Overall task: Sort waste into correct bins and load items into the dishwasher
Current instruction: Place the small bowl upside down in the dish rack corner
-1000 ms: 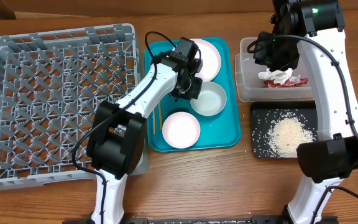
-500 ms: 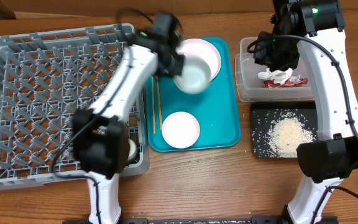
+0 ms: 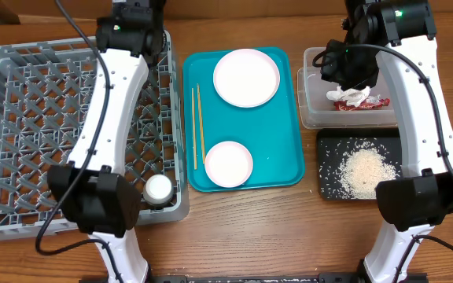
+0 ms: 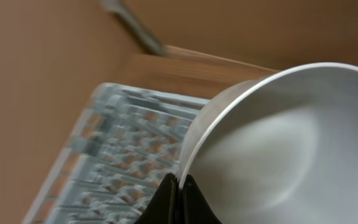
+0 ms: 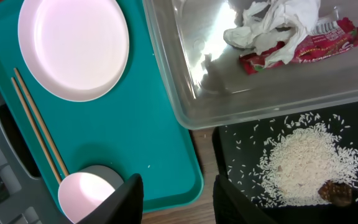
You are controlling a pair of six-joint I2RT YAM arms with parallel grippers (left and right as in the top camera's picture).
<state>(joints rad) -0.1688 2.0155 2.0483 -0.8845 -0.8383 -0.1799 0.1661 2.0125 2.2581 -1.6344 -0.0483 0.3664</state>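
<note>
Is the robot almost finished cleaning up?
Halfway, roughly. Done: red wrapper and tissue lie in the clear tub, rice in the black tray. In hand: the left pincer grips one bowl near the grey rack. Left: plate, second bowl and chopsticks sit on the teal tray.

My left wrist view is smeared: the rack (image 4: 110, 168) is a blur, the bowl (image 4: 278, 143) runs off right and bottom, my left tool (image 4: 180, 186) barely shows.
</note>
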